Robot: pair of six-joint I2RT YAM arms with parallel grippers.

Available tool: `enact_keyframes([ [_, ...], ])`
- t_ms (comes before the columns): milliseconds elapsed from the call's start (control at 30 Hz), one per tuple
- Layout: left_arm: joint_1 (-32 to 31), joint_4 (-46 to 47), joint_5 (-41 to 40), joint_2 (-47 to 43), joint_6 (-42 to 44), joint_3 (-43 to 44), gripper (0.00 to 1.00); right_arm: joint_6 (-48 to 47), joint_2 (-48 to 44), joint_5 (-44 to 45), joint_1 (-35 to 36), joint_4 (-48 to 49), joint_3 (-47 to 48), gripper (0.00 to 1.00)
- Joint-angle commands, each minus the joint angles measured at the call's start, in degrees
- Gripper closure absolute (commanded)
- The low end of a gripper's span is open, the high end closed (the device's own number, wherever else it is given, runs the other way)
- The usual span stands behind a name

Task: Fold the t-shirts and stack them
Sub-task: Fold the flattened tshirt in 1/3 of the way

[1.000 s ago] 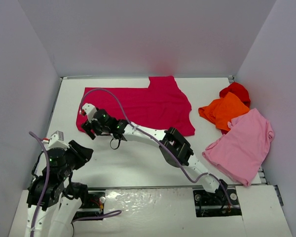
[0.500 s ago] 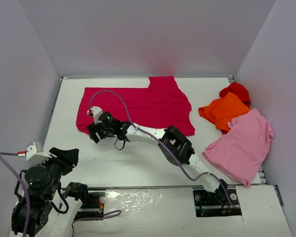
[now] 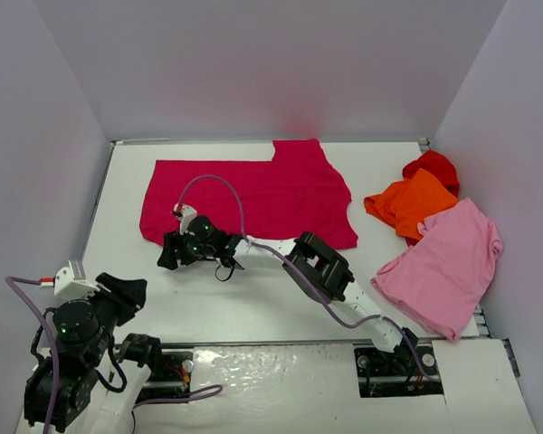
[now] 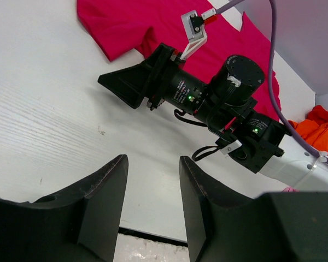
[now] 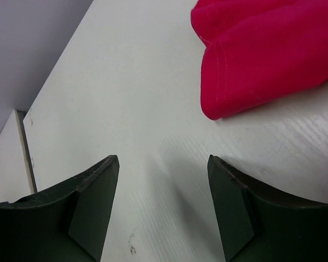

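Crimson t-shirt [image 3: 253, 194] lies spread flat along the counter's far edge, apparently staged for folding. Right hand [image 3: 169, 253] released, empty, low beside its near-left corner, probably lining up a hem grasp. Left hand [image 3: 125, 292] released, empty, parked clear at the near-left corner. Orange t-shirt [image 3: 414, 203], bright red t-shirt [image 3: 432, 165] and light pink t-shirt [image 3: 448, 267] wait crumpled at the right edge.

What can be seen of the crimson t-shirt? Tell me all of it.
The crimson t-shirt is a large, plain garment of soft magenta-red cloth. It lies spread mostly flat on the white table, toward the far left, with one flap jutting toward the far edge. Its near left corner is bunched into a rounded fold, and the right wrist view shows a stitched hem there. The right gripper is just off that corner with its jaws open, not touching the cloth.
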Motion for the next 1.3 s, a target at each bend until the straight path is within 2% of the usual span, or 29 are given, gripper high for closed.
enact_keyframes([
  [0,-0.2,0.8,0.7,1.3,1.6,0.5,0.61,7.3,0.6,-0.4,-0.6,8.7,-0.1,0.38],
  [367,-0.2,-0.3,1.0,1.4,2.2,0.5,0.61,7.6,6.5,3.6,-2.8,6.6,5.2,0.38],
  [767,-0.2,0.4,1.0,1.8,2.5,0.0,0.61,1.7,-0.9,10.7,-4.4,3.4,-2.2,0.39],
  [1267,-0.2,0.4,0.9,1.5,2.3,-0.2,0.61,4.8,5.7,6.4,-3.1,3.5,5.7,0.42],
])
